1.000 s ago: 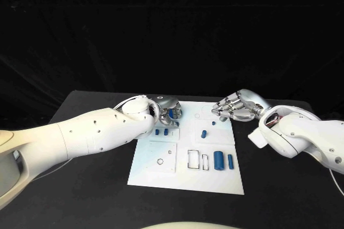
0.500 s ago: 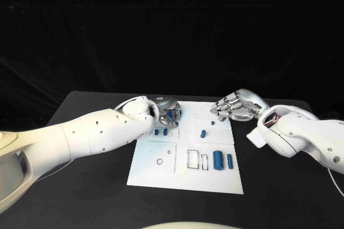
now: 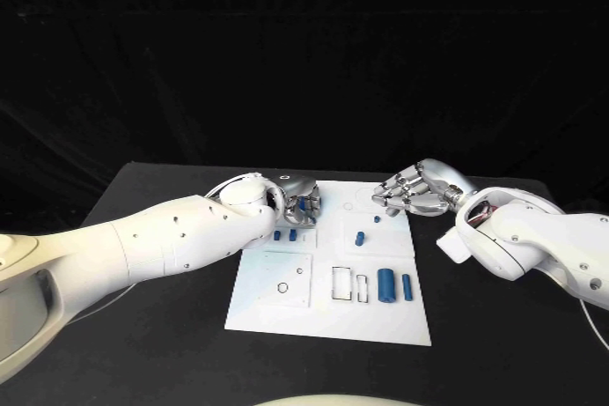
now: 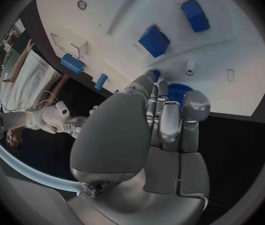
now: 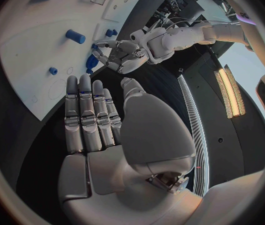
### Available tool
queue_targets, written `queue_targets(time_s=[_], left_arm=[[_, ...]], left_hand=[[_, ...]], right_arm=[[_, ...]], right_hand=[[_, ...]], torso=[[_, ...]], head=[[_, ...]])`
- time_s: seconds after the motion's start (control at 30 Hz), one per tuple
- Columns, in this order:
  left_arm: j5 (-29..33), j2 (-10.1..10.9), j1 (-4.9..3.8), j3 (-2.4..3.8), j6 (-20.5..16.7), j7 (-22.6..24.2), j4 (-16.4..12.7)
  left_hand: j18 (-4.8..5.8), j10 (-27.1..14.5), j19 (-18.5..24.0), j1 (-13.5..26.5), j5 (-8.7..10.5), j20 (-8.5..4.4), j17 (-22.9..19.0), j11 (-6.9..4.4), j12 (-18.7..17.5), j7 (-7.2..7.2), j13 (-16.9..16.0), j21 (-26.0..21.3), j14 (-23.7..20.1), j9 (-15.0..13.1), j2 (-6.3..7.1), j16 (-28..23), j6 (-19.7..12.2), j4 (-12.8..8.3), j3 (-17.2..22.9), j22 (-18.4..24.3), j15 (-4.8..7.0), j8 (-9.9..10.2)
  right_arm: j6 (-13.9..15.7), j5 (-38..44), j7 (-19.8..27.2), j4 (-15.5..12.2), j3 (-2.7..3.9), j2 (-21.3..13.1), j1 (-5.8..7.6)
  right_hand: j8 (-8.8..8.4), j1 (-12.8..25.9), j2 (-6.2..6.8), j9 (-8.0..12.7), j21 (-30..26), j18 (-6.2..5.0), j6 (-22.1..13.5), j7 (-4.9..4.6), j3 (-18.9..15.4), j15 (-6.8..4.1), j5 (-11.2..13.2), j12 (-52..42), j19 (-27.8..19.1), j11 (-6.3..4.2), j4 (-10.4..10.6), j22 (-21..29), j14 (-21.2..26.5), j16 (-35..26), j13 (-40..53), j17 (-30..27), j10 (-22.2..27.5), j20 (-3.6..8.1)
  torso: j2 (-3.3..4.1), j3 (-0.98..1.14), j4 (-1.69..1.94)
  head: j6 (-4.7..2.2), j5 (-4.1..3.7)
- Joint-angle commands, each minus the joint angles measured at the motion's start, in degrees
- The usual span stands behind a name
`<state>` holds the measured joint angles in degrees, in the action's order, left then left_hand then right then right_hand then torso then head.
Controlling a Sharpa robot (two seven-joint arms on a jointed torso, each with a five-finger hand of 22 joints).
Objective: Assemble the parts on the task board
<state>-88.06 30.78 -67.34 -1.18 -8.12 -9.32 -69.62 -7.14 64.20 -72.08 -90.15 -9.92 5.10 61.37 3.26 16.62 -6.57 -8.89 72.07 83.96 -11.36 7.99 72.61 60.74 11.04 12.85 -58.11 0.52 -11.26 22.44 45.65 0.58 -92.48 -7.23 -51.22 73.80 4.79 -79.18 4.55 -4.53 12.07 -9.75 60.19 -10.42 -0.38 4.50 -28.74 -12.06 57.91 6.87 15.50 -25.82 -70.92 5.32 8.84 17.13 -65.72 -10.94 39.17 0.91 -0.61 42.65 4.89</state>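
The white task board (image 3: pixel 289 305) lies in the middle of the table. My left hand (image 3: pixel 299 203) hovers over its far left part and grips a blue toothed part (image 4: pixel 175 93) between curled fingers. Two blue blocks (image 3: pixel 284 234) stand just in front of that hand, and they appear again as the blocks (image 4: pixel 154 40). My right hand (image 3: pixel 413 193) hangs by the board's far right corner; its fingers (image 5: pixel 89 115) are stretched out with nothing in them. A short blue peg (image 3: pixel 361 239), a thick blue cylinder (image 3: pixel 385 283) and a thin one (image 3: pixel 407 287) lie on the board.
Black outlined slots (image 3: pixel 342 283) and a ring mark (image 3: pixel 283 288) are on the board's near half. A small blue stud (image 3: pixel 378 218) stands near the right hand. Black table (image 3: pixel 165 335) surrounds the board on all sides.
The left arm has shifted slightly to the right with the toothed part still in its hand. The right hand has hardly moved.
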Motion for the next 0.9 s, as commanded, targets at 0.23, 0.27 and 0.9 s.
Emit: queue_targets(time_s=[0.23, 0.27, 0.9], left_arm=[[1.0, -0.7, 0.06, 0.01, 2.4, 0.7, 0.8], [1.0, -0.8, 0.06, 0.0, 2.7, 0.6, 0.9], [1.3, -1.4, 0.27, -0.04, 4.1, 0.6, 1.9]], left_hand=[[0.57, 0.5, 0.0, -0.5, -0.18, -0.55, -0.2, 0.03, -0.6, -0.05, 0.2, 0.3, 0.3, 0.2, -0.04, 0.3, 0.3, -0.2, 0.8, -0.1, 0.47, 0.6], [0.58, 0.5, -0.1, -0.6, -0.18, -0.56, -0.2, 0.04, -0.7, -0.07, 0.3, 0.3, 0.3, 0.3, -0.06, 0.3, 0.4, -0.3, 0.9, -0.2, 0.47, 0.7], [0.61, 3.4, 0.3, -1.4, -0.25, -0.72, -1.3, -0.09, -3.1, -0.24, 0.8, 0.9, 0.0, 0.8, -1.57, 0.3, 2.9, -2.2, 5.5, -0.8, 0.62, 1.6]], right_arm=[[-0.5, 0.2, 0.4, -0.1, 0.0, 0.1, -0.03], [-0.5, 0.2, 0.5, -0.1, 0.0, 0.1, -0.03], [-0.5, 0.2, 0.5, -0.1, 0.0, 0.1, -0.03]], right_hand=[[-0.24, 0.0, -0.51, 0.0, -0.3, -0.68, -0.4, -0.16, -0.1, 0.06, -0.2, -0.4, 0.2, 0.12, -0.1, 0.0, 0.1, -0.2, 0.0, -0.1, 0.5, -0.1], [-0.24, 0.0, -0.51, 0.0, -0.3, -0.68, -0.4, -0.16, -0.1, 0.06, -0.2, -0.4, 0.2, 0.12, -0.1, 0.0, 0.1, -0.2, 0.0, -0.1, 0.5, -0.1], [-0.23, -0.1, -0.53, 0.0, -0.3, -0.68, -0.4, -0.16, 0.0, 0.06, -0.2, -0.4, 0.2, 0.11, -0.1, 0.1, 0.1, -0.2, -0.1, -0.1, 0.5, -0.1]], torso=[[0.04, -0.03, 0.02], [0.04, -0.04, 0.01], [0.01, -0.01, 0.06]], head=[[0.14, -0.13], [0.15, -0.13], [0.38, -0.3]])
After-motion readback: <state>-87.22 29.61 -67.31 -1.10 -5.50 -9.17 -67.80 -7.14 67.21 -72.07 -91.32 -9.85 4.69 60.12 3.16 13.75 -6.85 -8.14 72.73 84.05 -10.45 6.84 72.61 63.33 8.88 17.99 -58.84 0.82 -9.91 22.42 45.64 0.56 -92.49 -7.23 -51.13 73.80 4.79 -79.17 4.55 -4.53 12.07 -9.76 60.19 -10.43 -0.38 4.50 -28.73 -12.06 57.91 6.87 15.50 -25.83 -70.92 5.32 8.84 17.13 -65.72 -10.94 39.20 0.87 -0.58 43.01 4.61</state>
